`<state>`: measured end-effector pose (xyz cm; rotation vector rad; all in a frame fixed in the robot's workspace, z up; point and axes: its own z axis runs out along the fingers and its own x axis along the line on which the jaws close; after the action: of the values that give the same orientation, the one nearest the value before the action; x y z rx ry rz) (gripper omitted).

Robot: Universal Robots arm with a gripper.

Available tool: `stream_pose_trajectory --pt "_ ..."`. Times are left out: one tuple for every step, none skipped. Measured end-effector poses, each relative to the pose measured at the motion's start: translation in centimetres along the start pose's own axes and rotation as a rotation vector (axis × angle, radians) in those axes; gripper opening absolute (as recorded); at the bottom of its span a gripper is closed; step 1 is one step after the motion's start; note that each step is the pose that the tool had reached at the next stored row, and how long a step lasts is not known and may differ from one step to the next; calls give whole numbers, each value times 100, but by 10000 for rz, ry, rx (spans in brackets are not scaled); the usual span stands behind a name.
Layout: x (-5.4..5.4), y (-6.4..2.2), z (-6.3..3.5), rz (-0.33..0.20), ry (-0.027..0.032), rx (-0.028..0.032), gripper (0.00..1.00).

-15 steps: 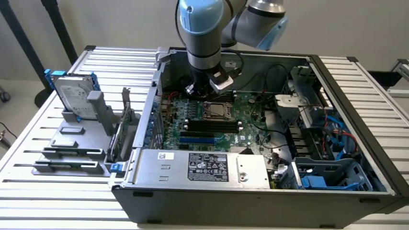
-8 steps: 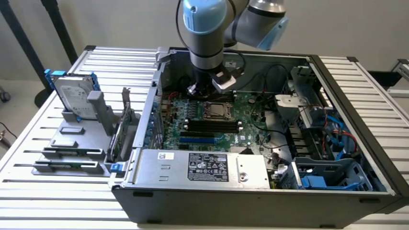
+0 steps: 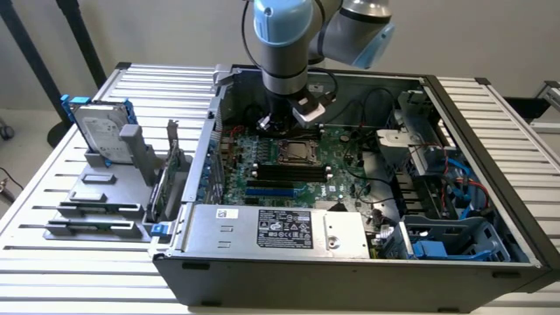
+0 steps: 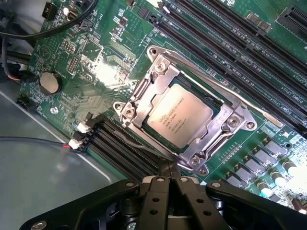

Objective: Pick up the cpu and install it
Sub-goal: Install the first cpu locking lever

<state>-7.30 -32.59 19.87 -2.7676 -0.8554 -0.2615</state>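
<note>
The cpu (image 4: pixel 179 118) lies flat in the socket (image 4: pixel 192 115) on the motherboard (image 3: pixel 289 164), its silvery top showing through the metal frame, which lies over its edges with the lever along one side; in the exterior view it sits as a small pale square (image 3: pixel 293 151) in the middle of the board. The gripper (image 4: pixel 168 179) hangs just above the board beside the socket, its two dark fingers (image 4: pixel 163 172) pressed together with nothing between them, and it touches neither the chip nor the frame. By the look of things the placing step is done, or close to it, since the chip is seated and the gripper holds nothing; whether the frame is fully latched I cannot tell. Any move from here calls for care with the lever and the black memory slots (image 4: pixel 120 143) right next to the socket, and with the loose cables (image 3: pixel 372 105) in the case (image 3: pixel 350 262). The open case lies on its side on a white slatted surface (image 3: pixel 52 170); at the exterior view's left a grey stand (image 3: pixel 105 197) holds a hard drive (image 3: pixel 101 128) in a blue frame upright, and a plain pale wall is behind
</note>
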Motion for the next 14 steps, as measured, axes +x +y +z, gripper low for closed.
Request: stream_pose_trajectory --pt "3 -4 3 -10 -16 -20 11" --pt "5 -8 4 -17 -27 -33 11" --pt "7 -11 5 -22 -37 -44 11" --pt "10 -13 6 -29 -45 -50 11" --pt "13 -14 7 -36 -48 -53 11" --pt "16 -14 8 -39 -50 -56 11" --pt "18 -15 9 -43 -53 -57 11" --pt "21 -15 10 -47 -54 -58 11" --pt "24 -16 11 -52 -58 -61 11" --pt "26 -15 11 -57 -61 -63 11" --pt "28 -14 12 -64 -65 -68 11" --pt "30 -13 12 -70 -71 -73 11" --pt "32 -11 12 -78 -77 -77 11" --pt "36 -9 12 -86 -83 -82 11"
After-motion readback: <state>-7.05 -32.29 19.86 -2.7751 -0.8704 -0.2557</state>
